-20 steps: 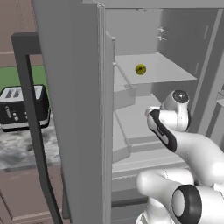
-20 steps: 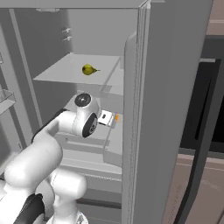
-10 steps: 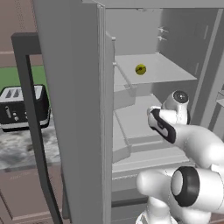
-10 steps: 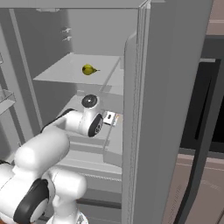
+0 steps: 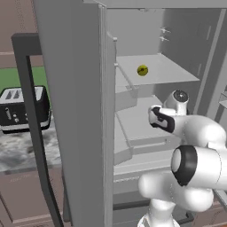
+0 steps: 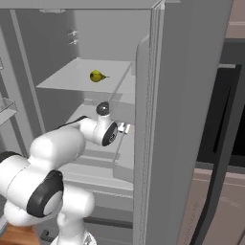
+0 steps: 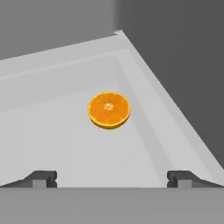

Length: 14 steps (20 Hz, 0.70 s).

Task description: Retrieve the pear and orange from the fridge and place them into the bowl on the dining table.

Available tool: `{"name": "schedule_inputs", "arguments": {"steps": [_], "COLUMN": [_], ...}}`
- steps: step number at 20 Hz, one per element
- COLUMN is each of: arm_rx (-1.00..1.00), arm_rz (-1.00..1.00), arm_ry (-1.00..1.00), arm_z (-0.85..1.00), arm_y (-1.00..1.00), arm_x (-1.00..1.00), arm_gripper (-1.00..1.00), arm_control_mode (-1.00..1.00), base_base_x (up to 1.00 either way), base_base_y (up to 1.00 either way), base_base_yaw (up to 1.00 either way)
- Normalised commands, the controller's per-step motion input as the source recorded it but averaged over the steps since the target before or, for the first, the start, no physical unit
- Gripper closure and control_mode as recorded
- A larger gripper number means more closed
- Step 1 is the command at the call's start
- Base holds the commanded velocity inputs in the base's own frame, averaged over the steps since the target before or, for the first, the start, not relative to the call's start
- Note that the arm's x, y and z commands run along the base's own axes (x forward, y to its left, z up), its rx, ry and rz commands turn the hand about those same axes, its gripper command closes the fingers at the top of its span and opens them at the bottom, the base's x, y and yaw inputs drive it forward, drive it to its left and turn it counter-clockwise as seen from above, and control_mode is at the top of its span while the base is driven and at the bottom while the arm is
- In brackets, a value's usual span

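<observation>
The fridge (image 5: 84, 111) stands with its doors open, and the white arm reaches into it at the level of the middle shelf (image 5: 137, 122). In the hand view the tool (image 7: 111, 177) is spread wide: its two dark finger tips (image 7: 41, 178) stand far apart at the bottom of the picture, and nothing is between them. It holds nothing and touches nothing. The orange (image 7: 109, 109) lies on the light grey shelf floor ahead of the tool, between the lines of the two tips but well apart from them, near the corner where the shelf meets the darker side wall. It looks like a flat round slice with a pale centre. The pear (image 5: 142, 70) rests on the upper shelf (image 5: 164, 71), one level above the arm; in the right base view the pear (image 6: 97, 75) shows its small dark stem pointing to the right. In the right base view the tool (image 6: 123, 128) shows just past the wrist, over the middle shelf. To the left of the open door, a black toaster (image 5: 24, 108) stands on a marbled tabletop (image 5: 22, 150).
</observation>
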Motion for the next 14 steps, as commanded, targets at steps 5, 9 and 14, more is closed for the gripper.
{"name": "schedule_inputs", "arguments": {"steps": [5, 9, 14], "arm_rx": [0.0, 0.0, 0.0], "arm_rz": [0.0, 0.0, 0.0], "arm_ry": [0.0, 0.0, 0.0], "arm_z": [-0.13, -0.22, -0.27], "arm_y": [-0.08, -0.02, 0.0], "arm_x": [0.36, 0.35, 0.35], "arm_gripper": [-1.0, -1.0, -1.0], "arm_control_mode": [-1.0, -1.0, -1.0], "base_base_x": [0.0, 0.0, 0.0], "base_base_y": [0.0, 0.0, 0.0], "base_base_yaw": [0.0, 0.0, 0.0]}}
